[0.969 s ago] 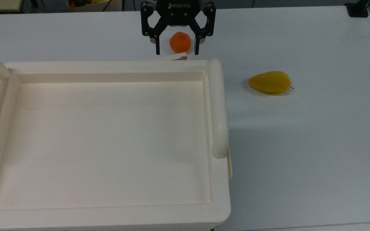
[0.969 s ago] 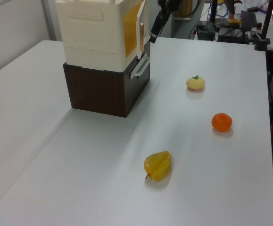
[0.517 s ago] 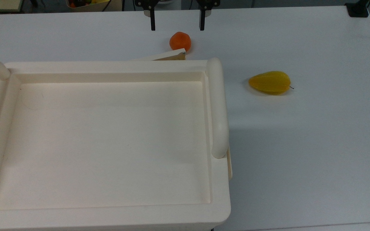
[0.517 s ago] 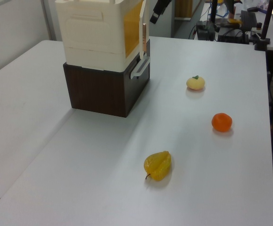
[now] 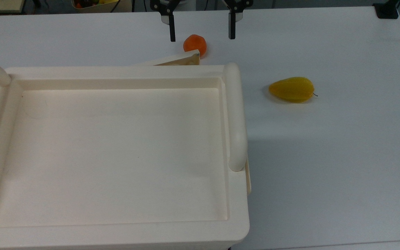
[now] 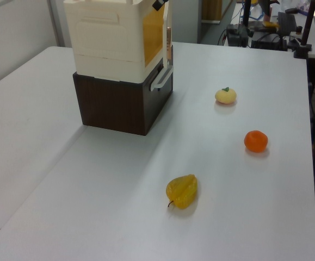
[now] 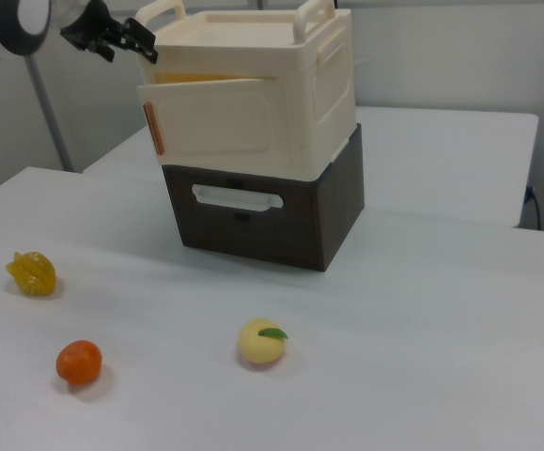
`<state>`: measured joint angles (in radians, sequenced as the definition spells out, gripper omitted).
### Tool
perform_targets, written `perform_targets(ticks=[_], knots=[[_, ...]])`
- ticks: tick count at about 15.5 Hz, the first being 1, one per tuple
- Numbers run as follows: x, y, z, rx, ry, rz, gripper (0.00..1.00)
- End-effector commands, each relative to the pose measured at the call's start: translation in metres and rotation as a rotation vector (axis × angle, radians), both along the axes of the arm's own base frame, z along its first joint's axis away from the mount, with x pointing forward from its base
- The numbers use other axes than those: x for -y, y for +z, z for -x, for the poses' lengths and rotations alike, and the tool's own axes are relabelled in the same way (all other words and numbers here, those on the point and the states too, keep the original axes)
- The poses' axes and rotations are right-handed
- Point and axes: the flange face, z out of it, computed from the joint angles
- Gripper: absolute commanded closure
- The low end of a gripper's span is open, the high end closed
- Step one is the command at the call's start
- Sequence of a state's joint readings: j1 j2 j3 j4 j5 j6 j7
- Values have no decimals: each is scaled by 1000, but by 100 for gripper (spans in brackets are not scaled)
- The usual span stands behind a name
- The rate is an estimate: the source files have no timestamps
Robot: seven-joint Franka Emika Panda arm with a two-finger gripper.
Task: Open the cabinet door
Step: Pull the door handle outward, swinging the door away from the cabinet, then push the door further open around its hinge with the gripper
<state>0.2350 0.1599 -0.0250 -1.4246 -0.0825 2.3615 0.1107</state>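
Gripper (image 5: 202, 33) fingers reach down from the top view's upper edge, spread wide and holding nothing; I cannot see its body, which the frame cuts off. Between and just below the tips lies an orange fruit (image 5: 194, 44), partly covered at its lower side by the cabinet door (image 5: 176, 60), which juts out as a thin ajar wedge beyond the far edge of the cabinet (image 5: 116, 222). A yellow fruit (image 5: 292, 89) lies well apart at the top view's right.

From the left view I see the door (image 6: 167, 38) edge-on, swung slightly off the cabinet's front, above a dark brown base (image 6: 122, 106).

On the right view, the gripper (image 7: 121, 39) hangs at the upper left, near the door's (image 7: 220, 117) free edge but apart from it.
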Motion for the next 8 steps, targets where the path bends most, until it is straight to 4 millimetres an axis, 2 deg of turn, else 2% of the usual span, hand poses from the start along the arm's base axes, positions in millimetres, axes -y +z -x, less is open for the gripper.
perform_targets(ticks=[1, 6, 8], knots=[[-6, -23, -7, 1, 6, -16, 0], [-2, -33, 0, -86, 7, 14, 0], [6, -27, 8, -138, 18, 44, 0]])
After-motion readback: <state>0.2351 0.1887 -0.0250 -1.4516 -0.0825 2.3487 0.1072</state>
